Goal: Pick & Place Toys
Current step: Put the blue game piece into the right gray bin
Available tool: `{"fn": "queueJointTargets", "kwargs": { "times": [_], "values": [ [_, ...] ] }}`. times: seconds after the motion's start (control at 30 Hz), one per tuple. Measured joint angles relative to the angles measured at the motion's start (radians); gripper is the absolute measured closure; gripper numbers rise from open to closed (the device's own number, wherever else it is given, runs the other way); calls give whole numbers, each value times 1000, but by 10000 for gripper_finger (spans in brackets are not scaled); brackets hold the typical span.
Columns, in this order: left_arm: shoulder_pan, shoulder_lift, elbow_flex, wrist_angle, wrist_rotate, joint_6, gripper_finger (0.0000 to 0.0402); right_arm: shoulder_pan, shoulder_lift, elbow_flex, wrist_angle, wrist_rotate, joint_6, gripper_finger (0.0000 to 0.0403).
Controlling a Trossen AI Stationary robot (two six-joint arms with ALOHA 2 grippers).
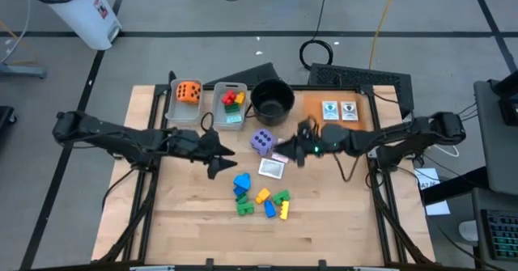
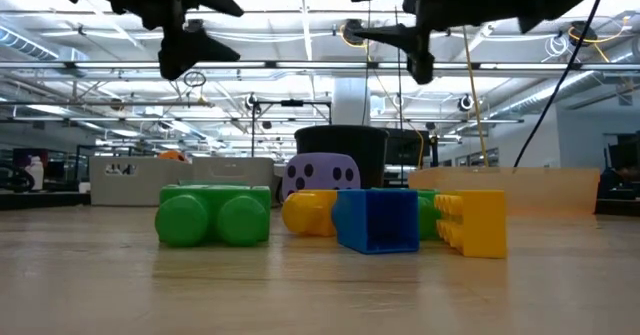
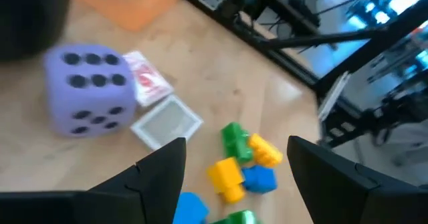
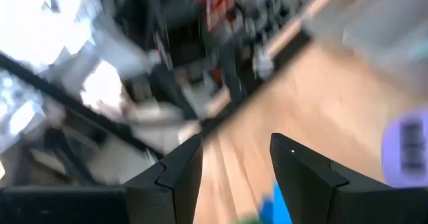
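Several small blocks, blue, yellow and green (image 1: 261, 196), lie in a cluster on the wooden table (image 1: 194, 222); they also show in the low view (image 2: 380, 218). A purple die (image 1: 261, 141) stands behind them, with a white-edged card (image 1: 273, 167) and a red-backed card (image 3: 150, 83) beside it. My left gripper (image 1: 222, 159) hovers open, left of the die and above the table, its fingers (image 3: 167, 167) empty. My right gripper (image 1: 295, 146) hovers open to the die's right, its fingers (image 4: 180, 164) empty too.
At the far edge stand a grey bin holding an orange die (image 1: 188, 93), a grey bin with red, green and yellow blocks (image 1: 232, 101) and a round black pot (image 1: 272, 101). An orange mat (image 1: 312, 109) carries two cards (image 1: 339, 110). The strip along the table's near edge is bare wood.
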Motion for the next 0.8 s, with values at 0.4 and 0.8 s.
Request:
{"fn": "queueJointTargets", "kwargs": {
  "times": [0.4,0.8],
  "values": [
    [-171,339,208,-186,-77,-318,171,282,-6,0,-367,51,-18,234],
    [-222,403,298,-271,-85,-664,237,382,-6,0,-380,92,-12,234]
  ]
}}
